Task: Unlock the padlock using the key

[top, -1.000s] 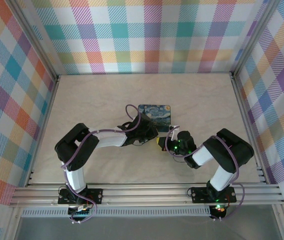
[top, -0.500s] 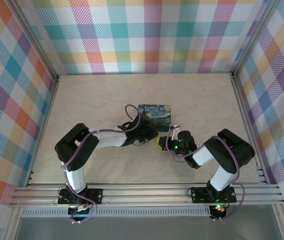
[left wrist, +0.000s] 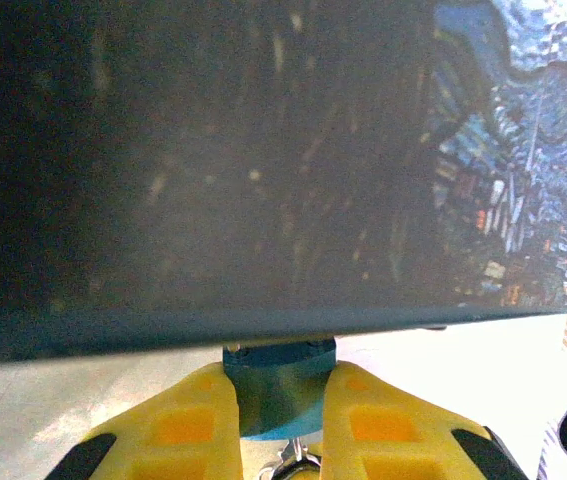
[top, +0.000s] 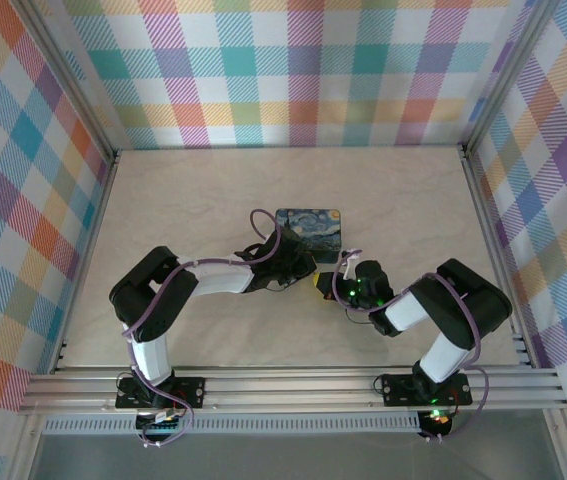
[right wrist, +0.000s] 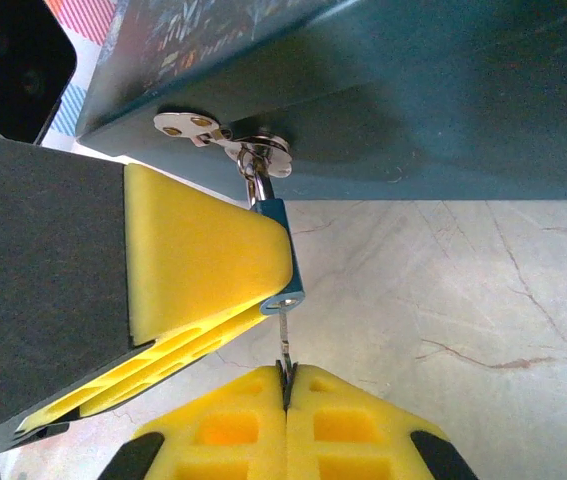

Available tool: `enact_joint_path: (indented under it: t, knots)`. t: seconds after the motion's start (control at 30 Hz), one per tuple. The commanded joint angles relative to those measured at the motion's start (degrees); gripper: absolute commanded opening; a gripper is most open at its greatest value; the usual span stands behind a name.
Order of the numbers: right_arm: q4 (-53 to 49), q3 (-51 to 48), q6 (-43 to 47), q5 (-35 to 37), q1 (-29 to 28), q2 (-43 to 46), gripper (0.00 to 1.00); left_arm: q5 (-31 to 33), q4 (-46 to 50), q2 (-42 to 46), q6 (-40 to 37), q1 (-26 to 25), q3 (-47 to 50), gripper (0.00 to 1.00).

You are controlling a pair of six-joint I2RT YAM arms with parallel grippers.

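Right wrist: right gripper (right wrist: 286, 385) pinches key (right wrist: 284, 345) against padlock (right wrist: 275, 212).

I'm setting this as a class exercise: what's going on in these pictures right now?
The left gripper clamps the blue padlock, which hangs by its shackle from the hasp of the painted box. The right gripper pinches the small key, whose tip is at the padlock's keyhole end. The padlock is not yet off the hasp.
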State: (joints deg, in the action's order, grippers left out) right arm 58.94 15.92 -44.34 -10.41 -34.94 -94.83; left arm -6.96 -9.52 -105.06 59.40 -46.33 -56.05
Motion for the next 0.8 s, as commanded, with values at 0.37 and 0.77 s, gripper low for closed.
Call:
enact_joint_path:
  t: [0.37, 0.77]
  knots:
    - [15.15, 1.35, 1.4, -4.48, -2.06, -2.85, 0.0, -0.87, 4.14, -1.03, -0.03, -1.3, 1.51, 0.22]
    - [19.66, 0.07, -0.3, -3.4, -2.05, -7.31, 0.0, -0.15, 5.34, 2.24, -0.75, 0.38, 3.32, 0.32]
